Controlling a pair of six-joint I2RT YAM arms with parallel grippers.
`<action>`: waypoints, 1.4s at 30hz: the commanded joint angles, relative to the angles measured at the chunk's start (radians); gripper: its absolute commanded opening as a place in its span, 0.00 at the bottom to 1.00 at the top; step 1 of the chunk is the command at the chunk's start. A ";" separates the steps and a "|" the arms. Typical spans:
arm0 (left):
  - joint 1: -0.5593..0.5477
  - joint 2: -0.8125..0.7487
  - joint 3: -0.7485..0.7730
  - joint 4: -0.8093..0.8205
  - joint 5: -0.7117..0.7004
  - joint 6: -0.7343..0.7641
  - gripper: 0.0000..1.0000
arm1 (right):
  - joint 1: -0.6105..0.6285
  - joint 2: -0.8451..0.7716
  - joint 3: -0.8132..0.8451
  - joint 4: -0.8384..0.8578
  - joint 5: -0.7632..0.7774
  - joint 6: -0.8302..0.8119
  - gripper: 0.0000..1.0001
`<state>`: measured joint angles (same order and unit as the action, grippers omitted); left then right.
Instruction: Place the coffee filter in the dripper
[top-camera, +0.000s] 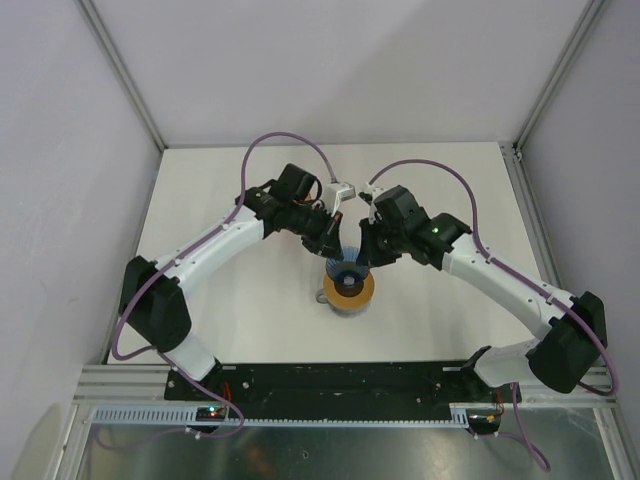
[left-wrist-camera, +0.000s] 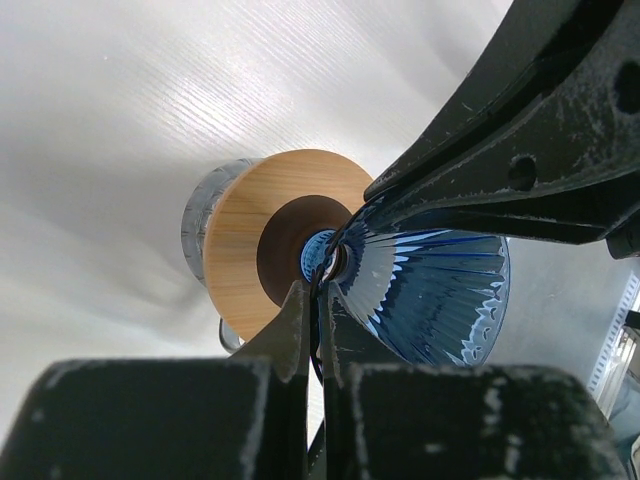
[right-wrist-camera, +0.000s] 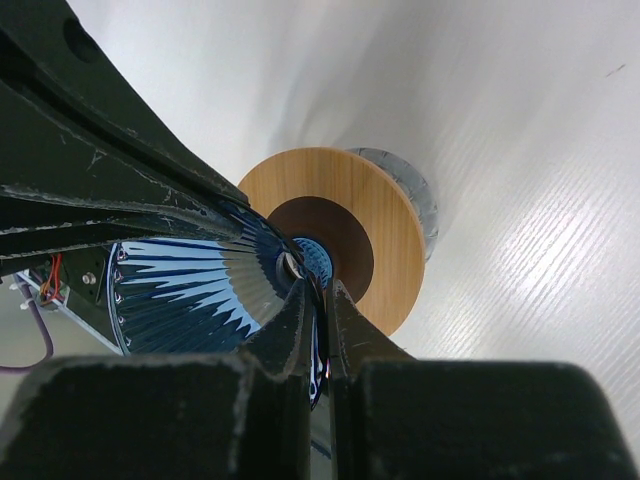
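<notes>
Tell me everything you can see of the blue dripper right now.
The dripper is a blue, see-through plastic cone with ribbed walls, glossy inside. It is tilted, with its narrow end at the dark hole of the wooden ring on the cup. The left claw and right claw are both shut on its wall, coming from opposite sides. Its handle does not show.

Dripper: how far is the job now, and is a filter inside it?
Done: dripper brought to the cup; no filter shows in any view. In hand: left gripper and right gripper both pinch the dripper above the wood-topped cup. Left: fetch the filter, seat it.
</notes>
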<state>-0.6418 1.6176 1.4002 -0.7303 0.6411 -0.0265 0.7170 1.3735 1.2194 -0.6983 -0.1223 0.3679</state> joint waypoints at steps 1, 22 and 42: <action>-0.040 0.041 -0.082 -0.084 0.019 0.094 0.00 | -0.016 0.065 -0.076 -0.066 0.088 -0.042 0.00; -0.042 -0.006 -0.021 -0.085 -0.072 0.119 0.00 | 0.008 0.018 -0.140 0.074 0.116 -0.036 0.00; -0.084 0.037 -0.141 -0.084 -0.036 0.141 0.00 | 0.003 0.033 -0.222 0.068 0.121 -0.027 0.00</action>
<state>-0.6704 1.5761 1.3525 -0.6765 0.5816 0.0006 0.7288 1.3075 1.0977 -0.5571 -0.0933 0.3893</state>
